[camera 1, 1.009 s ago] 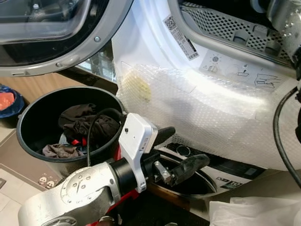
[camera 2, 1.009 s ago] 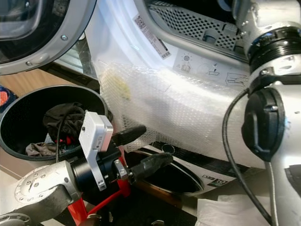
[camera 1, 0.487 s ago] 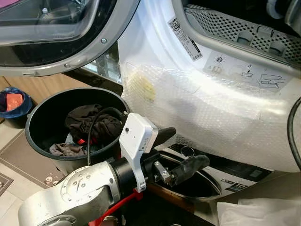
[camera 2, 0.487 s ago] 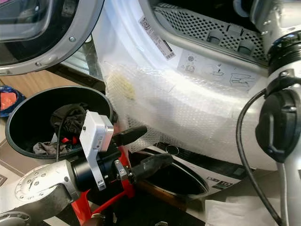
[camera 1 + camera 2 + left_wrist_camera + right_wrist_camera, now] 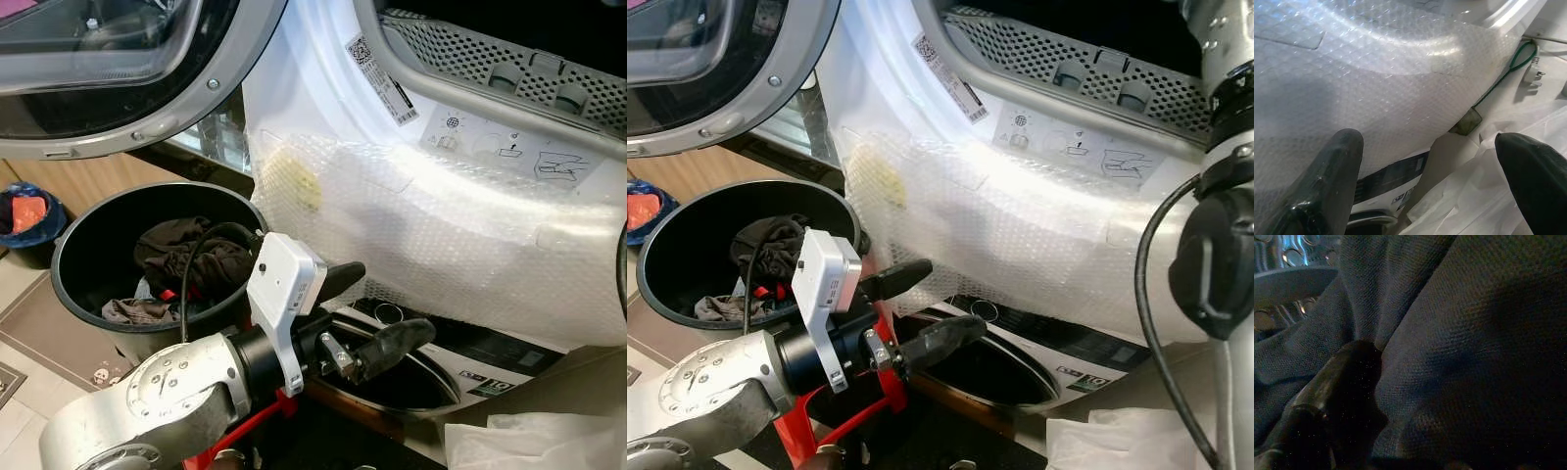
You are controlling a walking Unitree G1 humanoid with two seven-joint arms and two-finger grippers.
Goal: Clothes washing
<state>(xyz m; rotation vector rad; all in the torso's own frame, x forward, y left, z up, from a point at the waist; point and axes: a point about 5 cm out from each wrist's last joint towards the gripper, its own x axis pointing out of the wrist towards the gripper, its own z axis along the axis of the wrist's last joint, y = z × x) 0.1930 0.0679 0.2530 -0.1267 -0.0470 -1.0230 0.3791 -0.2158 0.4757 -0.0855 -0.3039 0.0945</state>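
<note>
I'm in front of a white washing machine (image 5: 323,117) wrapped in bubble wrap (image 5: 441,245), its round door (image 5: 118,78) swung open to my left and the perforated drum (image 5: 1087,64) above.

Starting at my right gripper (image 5: 1352,377): it is deep inside the drum, pressed into a dark knit garment (image 5: 1469,333). One black finger (image 5: 1337,382) lies in a fold of the cloth, with the drum's holes beyond. The fabric bunches at that finger as if pinched, but the second finger is hidden, so I cannot tell whether the jaws have closed on it. My right arm (image 5: 1220,245) reaches up past the drum's edge, which suits pushing the garment in.

My left gripper (image 5: 362,313) hangs low before the wrapped front panel, fingers wide apart and holding nothing. I judge it is parked there to stay out of the way.

Further out, a black bucket (image 5: 78,245) stands on the floor just left of the machine, under the open door, placed close so each reach is short. Dark clothes (image 5: 191,257) with a bit of red lie in it, awaiting loading. Crumpled white plastic sheeting (image 5: 529,441) lies at the lower right.
</note>
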